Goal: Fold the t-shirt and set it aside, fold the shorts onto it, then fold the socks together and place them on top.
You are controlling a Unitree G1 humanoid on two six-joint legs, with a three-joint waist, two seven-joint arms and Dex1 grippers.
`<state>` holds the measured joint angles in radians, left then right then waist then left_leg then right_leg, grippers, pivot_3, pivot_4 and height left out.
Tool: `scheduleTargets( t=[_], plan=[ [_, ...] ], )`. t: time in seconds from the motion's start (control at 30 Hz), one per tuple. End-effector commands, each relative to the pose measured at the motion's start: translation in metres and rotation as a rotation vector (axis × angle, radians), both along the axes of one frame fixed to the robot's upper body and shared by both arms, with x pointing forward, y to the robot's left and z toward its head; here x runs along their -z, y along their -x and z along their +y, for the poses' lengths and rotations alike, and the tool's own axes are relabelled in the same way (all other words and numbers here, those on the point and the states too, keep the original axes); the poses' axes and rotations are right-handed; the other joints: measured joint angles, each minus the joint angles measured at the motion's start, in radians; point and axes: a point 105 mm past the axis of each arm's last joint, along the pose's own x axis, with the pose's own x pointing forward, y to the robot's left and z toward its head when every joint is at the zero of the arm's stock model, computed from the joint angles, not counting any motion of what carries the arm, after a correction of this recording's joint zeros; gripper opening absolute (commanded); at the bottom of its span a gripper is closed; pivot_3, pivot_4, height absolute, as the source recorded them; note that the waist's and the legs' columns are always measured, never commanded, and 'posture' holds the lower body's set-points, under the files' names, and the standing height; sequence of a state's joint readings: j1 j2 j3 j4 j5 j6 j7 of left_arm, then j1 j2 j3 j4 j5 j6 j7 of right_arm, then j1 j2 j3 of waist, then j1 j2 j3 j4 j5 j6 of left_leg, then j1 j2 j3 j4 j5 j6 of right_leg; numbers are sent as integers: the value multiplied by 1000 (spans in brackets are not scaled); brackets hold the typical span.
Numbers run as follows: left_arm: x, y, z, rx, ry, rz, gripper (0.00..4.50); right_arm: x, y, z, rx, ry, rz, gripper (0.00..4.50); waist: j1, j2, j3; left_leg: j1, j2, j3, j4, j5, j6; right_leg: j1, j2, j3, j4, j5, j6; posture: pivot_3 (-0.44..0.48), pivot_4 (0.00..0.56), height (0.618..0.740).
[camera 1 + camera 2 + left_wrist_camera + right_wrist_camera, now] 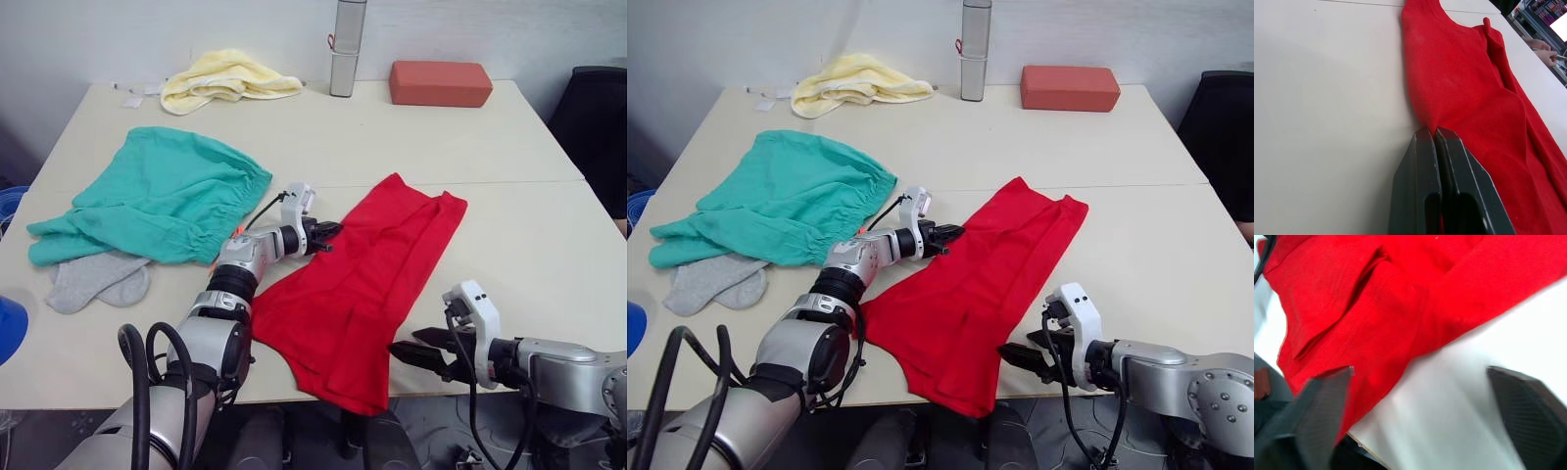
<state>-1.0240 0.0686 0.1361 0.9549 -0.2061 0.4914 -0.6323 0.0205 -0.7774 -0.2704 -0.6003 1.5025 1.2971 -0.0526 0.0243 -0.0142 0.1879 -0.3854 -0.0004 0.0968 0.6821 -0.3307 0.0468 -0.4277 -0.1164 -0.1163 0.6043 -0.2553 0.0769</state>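
T-shirt (pixel 367 279) — folded lengthwise, long axis running near-left to far-right.

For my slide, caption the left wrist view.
Left gripper, jaws shut, pinching the edge of the red t-shirt.

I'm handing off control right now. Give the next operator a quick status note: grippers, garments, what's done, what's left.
Left gripper: jaws shut on the t-shirt at its left edge.
Right gripper: jaws open, at the table's near edge beside the t-shirt's hem.
T-shirt: folded lengthwise into a long strip at table centre, not yet set aside.
Shorts: unfolded, to the left, partly over the socks.
Left: finish the t-shirt, then shorts, then socks.
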Motion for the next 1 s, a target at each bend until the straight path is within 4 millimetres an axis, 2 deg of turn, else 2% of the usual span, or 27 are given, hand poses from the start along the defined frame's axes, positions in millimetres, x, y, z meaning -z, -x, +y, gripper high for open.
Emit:
scheduleTargets(
  t=[0.03, 0.23, 0.27, 0.4, 0.7, 0.9, 1.0],
  plan=[
    [-7, -6, 7, -36, -9, -23, 0, 2, 10, 16, -44, -25, 13, 4445, -1, 0, 0, 0, 0, 0, 0, 0, 0, 0, 0, 0, 0, 0, 0, 0, 150, 740],
    [-7, -8, 12, -58, -8, -20, 0, 14, 14, 39, -76, -25, 35, 4445, -3, -3, -2, 0, 1, 0, 0, 0, 0, 0, 0, 0, 0, 0, 0, 0, 150, 740],
    [-7, -8, 12, -60, -6, -17, 0, 16, 13, 41, -75, -7, 29, 4270, -3, -3, -2, 0, 1, 0, 0, 0, 0, 0, 0, 0, 0, 0, 0, 0, 150, 740],
    [-8, -7, 12, -59, -2, -14, 0, 22, 11, 42, -83, 42, 19, 3155, -2, -4, -2, 0, 1, 0, 0, 0, -1, 0, 1, 0, 0, 0, 0, 0, 150, 740],
    [-15, -12, 19, -92, 10, -25, 0, 21, -1, 27, -92, 103, -24, 29, -1, -4, -2, 0, 1, 0, 0, 0, 0, 0, 1, 0, 1, 0, 0, 0, 150, 740],
    [-22, -16, 26, -131, 27, -48, 0, 13, 2, 18, -155, 82, -9, 29, 2, -4, -2, -1, 0, 0, 0, 0, 0, 0, 1, -1, 2, 0, 0, 0, 150, 740],
    [-24, -15, 35, -140, 26, -55, 0, 10, -3, 4, -151, 110, -12, 29, 1, -4, -2, -1, 0, 0, 0, 0, 1, 0, 1, -1, 2, 0, 0, 0, 150, 740]
  ],
)
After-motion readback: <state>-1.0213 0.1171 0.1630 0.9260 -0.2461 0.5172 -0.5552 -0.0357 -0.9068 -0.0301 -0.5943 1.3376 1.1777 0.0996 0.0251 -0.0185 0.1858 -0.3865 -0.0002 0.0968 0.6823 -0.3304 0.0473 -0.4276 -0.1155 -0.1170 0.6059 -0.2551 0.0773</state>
